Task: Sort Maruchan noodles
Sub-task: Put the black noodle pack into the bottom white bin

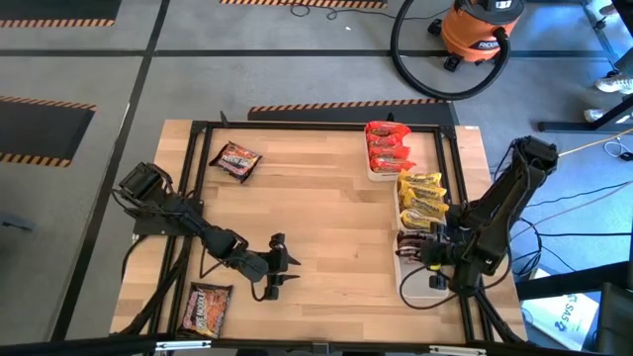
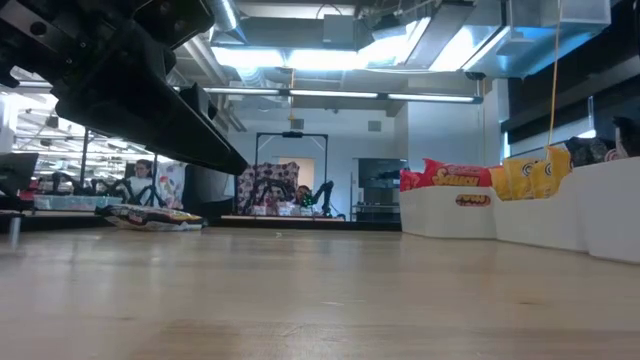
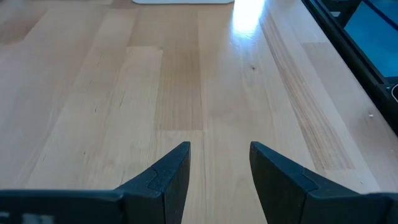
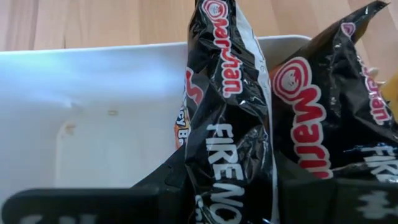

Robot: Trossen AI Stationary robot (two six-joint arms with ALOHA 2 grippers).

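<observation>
While a dark packet (image 4: 230, 118) is pinched upright in the right pincer (image 1: 432, 249) just above the near white tray (image 4: 93, 106), it should be lowered until its bottom edge meets the tray floor, and only then released. A second dark packet (image 4: 329, 112) stands beside it and should not be knocked over. Red packets (image 1: 388, 146) and yellow packets (image 1: 421, 198) are filed in the trays beyond this pincer. The left pincer (image 3: 219, 174) is held spread and empty over bare table (image 3: 186, 74); two loose dark packets (image 1: 235, 160) (image 1: 206, 308) lie either side of it, well apart.
</observation>
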